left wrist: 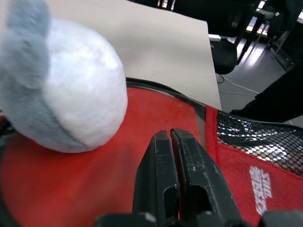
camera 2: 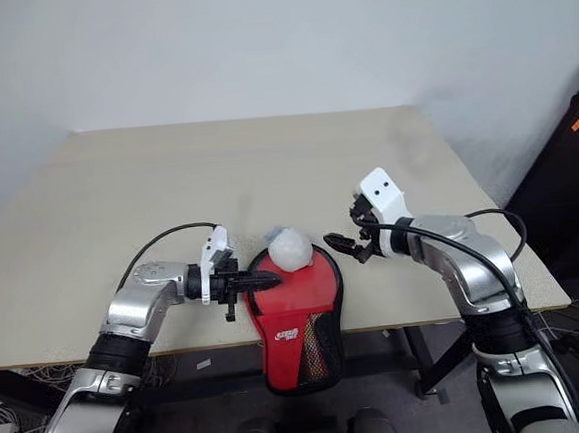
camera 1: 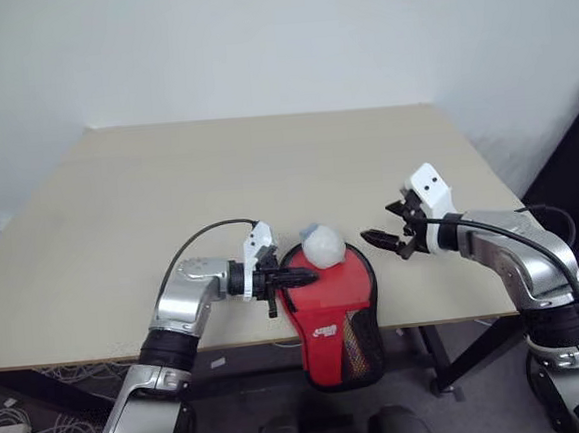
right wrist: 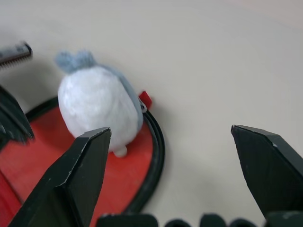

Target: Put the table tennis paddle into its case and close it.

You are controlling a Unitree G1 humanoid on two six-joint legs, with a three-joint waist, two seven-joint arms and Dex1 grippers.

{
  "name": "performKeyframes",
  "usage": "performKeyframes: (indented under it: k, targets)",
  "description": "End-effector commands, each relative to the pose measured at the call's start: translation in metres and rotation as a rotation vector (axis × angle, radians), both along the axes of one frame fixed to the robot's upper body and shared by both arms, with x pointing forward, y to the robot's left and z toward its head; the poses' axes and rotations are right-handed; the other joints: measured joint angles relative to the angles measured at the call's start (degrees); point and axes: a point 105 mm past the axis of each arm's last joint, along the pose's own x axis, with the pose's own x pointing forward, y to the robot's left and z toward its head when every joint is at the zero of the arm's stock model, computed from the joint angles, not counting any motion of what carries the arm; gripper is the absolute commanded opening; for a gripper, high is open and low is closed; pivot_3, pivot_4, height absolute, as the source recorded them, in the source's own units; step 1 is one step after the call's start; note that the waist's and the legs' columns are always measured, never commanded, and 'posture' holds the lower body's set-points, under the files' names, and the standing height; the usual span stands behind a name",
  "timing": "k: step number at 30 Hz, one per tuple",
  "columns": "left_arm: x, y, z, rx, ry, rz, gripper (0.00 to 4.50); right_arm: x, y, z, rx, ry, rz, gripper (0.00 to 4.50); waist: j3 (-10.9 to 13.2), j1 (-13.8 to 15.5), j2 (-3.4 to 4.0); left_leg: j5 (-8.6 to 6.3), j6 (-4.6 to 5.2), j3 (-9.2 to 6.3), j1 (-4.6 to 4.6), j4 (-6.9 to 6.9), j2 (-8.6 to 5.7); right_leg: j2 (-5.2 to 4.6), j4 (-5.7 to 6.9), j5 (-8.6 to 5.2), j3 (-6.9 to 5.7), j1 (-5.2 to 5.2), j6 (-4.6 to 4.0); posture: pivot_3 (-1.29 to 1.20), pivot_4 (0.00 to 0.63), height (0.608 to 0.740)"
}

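You had the case (camera 1: 329, 309) lying at the near edge of the bench (camera 1: 168, 196), its round head on the bench top and its narrow mesh end with the white logo hanging over that edge. The red panel faced up inside the black edging. A white plush toy with grey ears (camera 1: 323, 244) sat on the far part of the case's round head, touching the red face.

Your left claw (camera 1: 296, 276) was over the case's left side, its two black fingers (left wrist: 173, 179) pressed flat together with nothing between them, tips lying on or just above the red panel near the toy; contact with the case could not be told.

Your right claw (camera 1: 383, 237) hung to the right of the case, clear of it and above the bench, pointing back toward the toy. Its jaws stood wide apart and empty.

You could not pick out the table tennis paddle as a separate thing; whether it lay under the case's clear half could not be told.
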Motion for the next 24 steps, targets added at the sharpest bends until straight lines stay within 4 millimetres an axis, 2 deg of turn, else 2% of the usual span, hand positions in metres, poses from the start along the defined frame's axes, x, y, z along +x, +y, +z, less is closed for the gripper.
performKeyframes:
  k: [1,10,24]
  targets:
    - [0.007,-0.012,0.007,0.003,-0.064,-0.018,0.0,0.009,0.009,0.01,-0.001,-0.026,-0.01,4.45,0.0,0.02,0.0,0.0,0.0,0.0,0.0,0.0,0.0,0.0,0.0,0.01,0.0,0.01,-0.02,0.0,0.0,0.74]
    - [0.016,-0.028,-0.004,0.018,-0.089,-0.019,0.0,0.01,0.041,0.003,0.023,0.012,0.059,4.45,0.0,-0.01,0.01,0.0,0.01,-0.01,-0.04,0.01,-0.01,0.0,0.01,0.04,0.0,-0.02,-0.04,0.0,0.0,0.74]
    - [0.015,-0.03,-0.025,0.053,-0.087,-0.01,0.0,-0.007,0.076,-0.011,0.042,0.074,0.181,4.45,-0.01,0.0,0.02,0.0,0.0,-0.02,-0.06,0.01,-0.01,0.01,0.02,0.11,-0.01,-0.05,-0.15,0.0,0.0,0.74]
